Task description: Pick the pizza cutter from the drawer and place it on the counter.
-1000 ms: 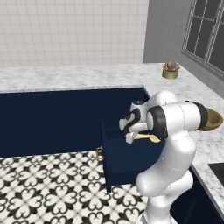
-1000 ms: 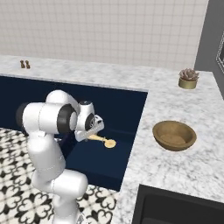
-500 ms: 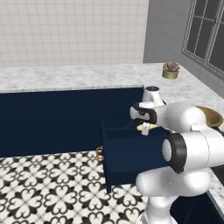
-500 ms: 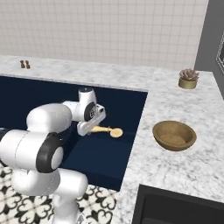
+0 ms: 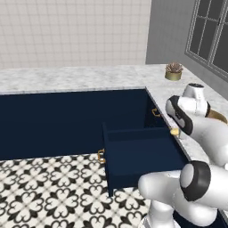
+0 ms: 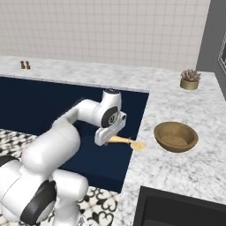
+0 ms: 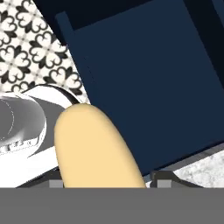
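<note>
My gripper point(image 6: 107, 138) is shut on the tan-yellow pizza cutter point(image 6: 128, 142), holding it level above the open navy drawer point(image 5: 133, 167). The cutter's rounded disc end reaches out over the edge of the white marble counter point(image 6: 176, 172). In the left base view only a small tan tip of the pizza cutter point(image 5: 174, 132) peeks past the wrist. The hand view has the cutter's handle point(image 7: 96, 148) large between the fingertips point(image 7: 159, 177), with the drawer's dark inside point(image 7: 153, 78) below it and a strip of the counter point(image 7: 205, 166) at the lower right.
A brown wooden bowl point(image 6: 175, 137) sits on the counter just right of the cutter's end. A potted plant point(image 6: 190, 79) stands at the back, a dark sink point(image 6: 176, 207) at the front, two small shakers point(image 6: 25, 65) far left. Patterned floor tiles point(image 5: 44, 191) lie beside the drawer.
The arm has swung right and up, carrying the pizza cutter from over the drawer's middle towards the counter edge. The drawer stays open.
</note>
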